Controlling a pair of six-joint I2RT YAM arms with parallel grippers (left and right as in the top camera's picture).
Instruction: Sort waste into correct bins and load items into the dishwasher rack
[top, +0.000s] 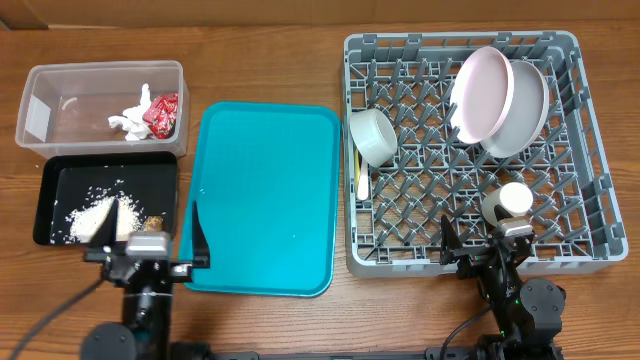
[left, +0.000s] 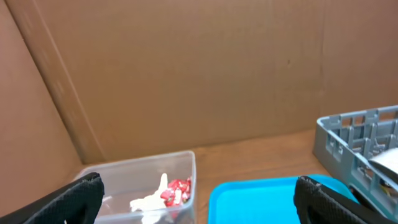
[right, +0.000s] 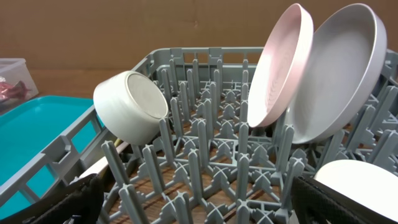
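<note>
At the near left of the table (top: 300, 320), the left gripper (top: 154, 232) is held above the near edge of the black tray (top: 50, 190), its fingers (top: 200, 235) spread wide apart and nothing caught between them. Loose white rice grains (top: 90, 212) are heaped in the near-left part of the tray; a small brown food scrap (top: 155, 221) is noted by its near-right corner. Just behind the tray the clear plastic tub (top: 40, 110) is set, and a crumpled white napkin (top: 127, 121) and a shiny red wrapper (top: 163, 112) are found lying against each other at its right end. Between these bins and the rack the flat teal tray (top: 265, 200) is laid. Two plates are stood on edge among the pegs (top: 430, 190) in the far right part of the grey dishwasher rack (top: 590, 160), one leaned against the other: the pink plate (top: 478, 90) to the left, the white plate (top: 528, 110) behind it to the right. The small white bowl (top: 375, 137) is tipped on its side against the rack's left wall, and the pale yellow spoon (top: 362, 182) is lodged just nearer along the same wall. The small white cup (top: 512, 200) is seated among the pegs by the rack's near edge; whether it is upright cannot be told. Just nearer than the cup the right gripper (top: 490, 245) is held, its fingers also spread wide, with nothing gripped.
</note>
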